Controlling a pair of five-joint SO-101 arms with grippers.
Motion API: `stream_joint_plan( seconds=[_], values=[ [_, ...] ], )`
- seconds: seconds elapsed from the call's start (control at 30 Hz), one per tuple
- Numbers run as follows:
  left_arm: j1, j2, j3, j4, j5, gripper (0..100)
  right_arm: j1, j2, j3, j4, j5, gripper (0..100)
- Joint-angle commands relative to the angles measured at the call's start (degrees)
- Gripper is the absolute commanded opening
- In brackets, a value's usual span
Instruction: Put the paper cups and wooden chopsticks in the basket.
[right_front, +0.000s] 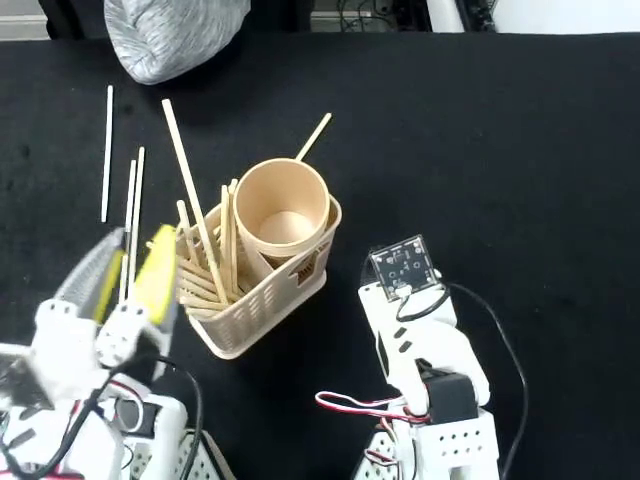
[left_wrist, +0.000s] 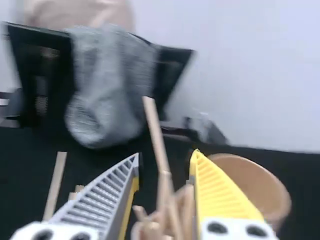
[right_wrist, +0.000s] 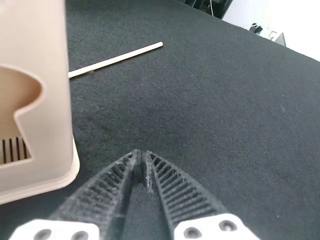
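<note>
The beige basket (right_front: 262, 298) stands mid-table with a paper cup (right_front: 283, 212) and several wooden chopsticks (right_front: 205, 262) standing in it. Three loose chopsticks (right_front: 107, 152) lie on the black cloth at the left, and another chopstick (right_front: 314, 137) lies behind the basket. My left gripper (right_front: 140, 237) hovers open just left of the basket, over two of the loose sticks. In the left wrist view its gripper (left_wrist: 165, 156) frames the basket's upright chopsticks (left_wrist: 156, 137), with the cup (left_wrist: 257, 187) beside them. My right gripper (right_wrist: 142, 161) is shut and empty above the cloth next to the basket (right_wrist: 35, 100).
A grey bag (right_front: 170, 35) sits at the table's back left edge. The right arm (right_front: 420, 345) rests right of the basket, with open black cloth beyond it. A single chopstick (right_wrist: 115, 59) lies past the basket's corner.
</note>
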Motion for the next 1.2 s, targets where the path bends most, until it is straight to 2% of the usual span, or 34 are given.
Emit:
stream_joint_plan(
  seconds=[0.0, 0.17, 0.33, 0.73, 0.93, 1.17],
  values=[
    [-10.15, 4.04, -2.77, -2.37, 0.18, 17, 0.70, -5.23, -1.10, -1.05, -0.09, 1.5],
    [-20.62, 20.75, -4.79, -6.15, 0.18, 17, 0.70, -5.23, -1.10, -1.05, -0.09, 1.5],
    [-26.15, 42.20, -10.77, -7.03, -1.58, 17, 0.70, -5.23, -1.10, -1.05, -0.09, 1.5],
    [-26.77, 86.07, -23.52, -6.59, -14.51, 17, 0.70, -5.23, -1.19, -1.05, -0.09, 1.5],
    [-26.24, 105.05, -31.08, -6.59, -18.29, 17, 0.70, -5.23, -1.27, -1.05, -0.09, 1.5],
    [-24.66, 119.91, -38.73, -6.59, -19.52, 17, 0.70, -5.23, -1.27, -1.05, -0.09, 1.5]
  ],
)
